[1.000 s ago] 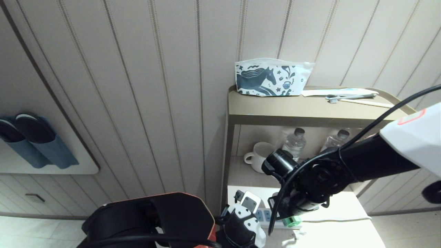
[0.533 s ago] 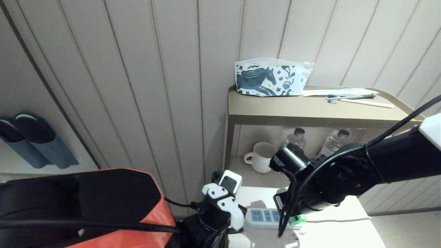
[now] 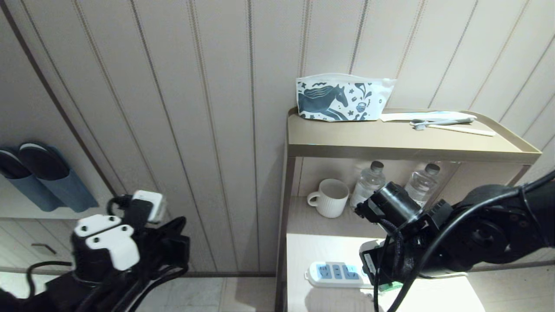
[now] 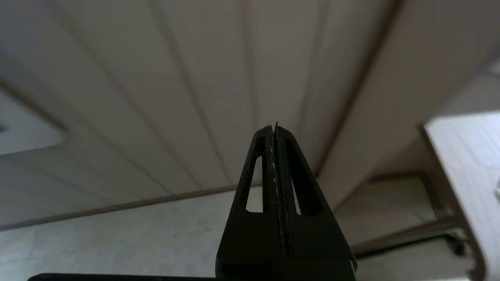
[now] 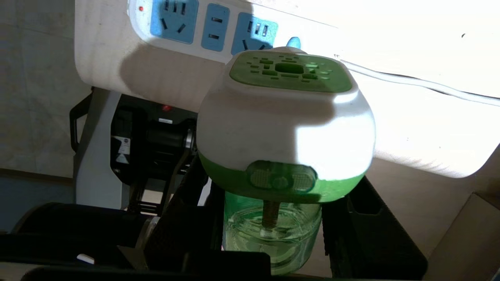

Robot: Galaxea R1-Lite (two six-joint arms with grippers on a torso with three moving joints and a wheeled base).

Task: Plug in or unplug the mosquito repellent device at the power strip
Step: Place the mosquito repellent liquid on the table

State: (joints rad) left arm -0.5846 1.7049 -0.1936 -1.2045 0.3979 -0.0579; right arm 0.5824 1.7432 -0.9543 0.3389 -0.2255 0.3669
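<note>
The mosquito repellent device [image 5: 285, 117], a white-and-green head over a clear green bottle, sits in my right gripper [image 5: 275, 218], whose black fingers [image 5: 363, 222] are shut on the bottle. It hangs just off the cord end of the power strip [image 5: 203, 23], whose three blue sockets all show empty. In the head view the power strip [image 3: 336, 274] lies on the low white shelf [image 3: 312, 247]. My right wrist covers most of the mosquito repellent device [image 3: 390, 286]. My left gripper [image 4: 275, 130] is shut on nothing, off to the left by the wall.
A white mug [image 3: 329, 197] and two water bottles [image 3: 368, 182] stand on the middle shelf behind my right arm. A horse-print pouch [image 3: 342, 97] and toothbrush [image 3: 438, 122] lie on top. The strip's white cord [image 5: 410, 82] trails right. Slippers [image 3: 39, 173] hang at far left.
My left arm has swung from the front of the shelf out to the left, away from the strip. My right arm has risen and drawn back right a little, still gripping the device.
</note>
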